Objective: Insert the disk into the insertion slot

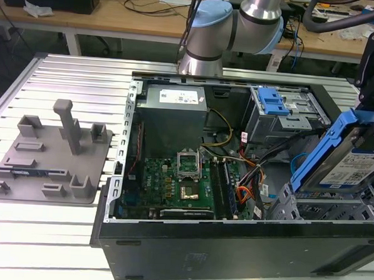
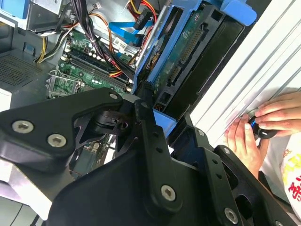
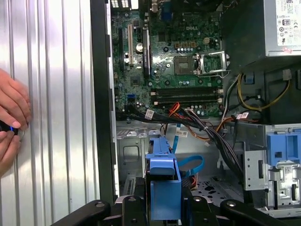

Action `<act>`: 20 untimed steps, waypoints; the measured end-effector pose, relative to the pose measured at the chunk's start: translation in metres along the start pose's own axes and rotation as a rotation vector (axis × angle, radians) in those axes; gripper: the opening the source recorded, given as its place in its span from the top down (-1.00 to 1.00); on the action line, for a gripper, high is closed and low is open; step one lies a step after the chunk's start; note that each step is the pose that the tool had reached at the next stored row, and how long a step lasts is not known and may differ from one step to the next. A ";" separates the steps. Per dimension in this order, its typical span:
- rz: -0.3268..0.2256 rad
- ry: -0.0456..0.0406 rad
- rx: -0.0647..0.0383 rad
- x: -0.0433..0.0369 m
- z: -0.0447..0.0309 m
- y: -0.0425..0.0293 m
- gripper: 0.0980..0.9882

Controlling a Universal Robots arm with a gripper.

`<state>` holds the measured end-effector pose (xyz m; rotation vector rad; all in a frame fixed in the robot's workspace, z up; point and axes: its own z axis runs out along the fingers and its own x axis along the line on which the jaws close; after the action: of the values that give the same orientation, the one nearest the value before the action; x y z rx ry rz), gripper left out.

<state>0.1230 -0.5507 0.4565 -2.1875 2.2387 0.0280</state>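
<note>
Closest to me is the black near wall of the open computer case (image 1: 231, 249), which sits on a slotted aluminium table (image 1: 38, 232). Over on the left, clear of the case, a grey fixture plate (image 1: 48, 161) lies on the table with several blocks and one tall post standing up from it.

Inside the case, the green motherboard (image 1: 166, 176) lies flat at the near left. The grey power supply (image 1: 172, 117) stands beyond it at the far left. The robot arm (image 1: 243, 20) rises at the far side of the case. Further right, a tangle of orange, black and blue cables (image 1: 251, 178) crosses the middle, and at the far right a metal bay carries a ridged blue latch (image 1: 272, 102).

At the right end, the disk (image 1: 355, 166) stands tilted in its blue carrier, label showing. Its lower end is down at the top of the insertion slot (image 1: 321, 206), the perforated grey cage at the near right. I cannot tell whether it has entered the cage.

The gripper (image 3: 163, 209) is clamped on the carrier's upper end, with a black finger (image 3: 133, 212) on either side of the blue plastic.

In both wrist views a person's hands (image 2: 244, 141) rest on the table outside the case wall, pinching a small dark object (image 2: 264, 133).
</note>
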 end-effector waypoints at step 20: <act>-0.007 0.0002 -0.008 0.0019 0.0249 -0.0015 0.40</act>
<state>0.1243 -0.5521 0.4315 -2.1990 2.2354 0.0369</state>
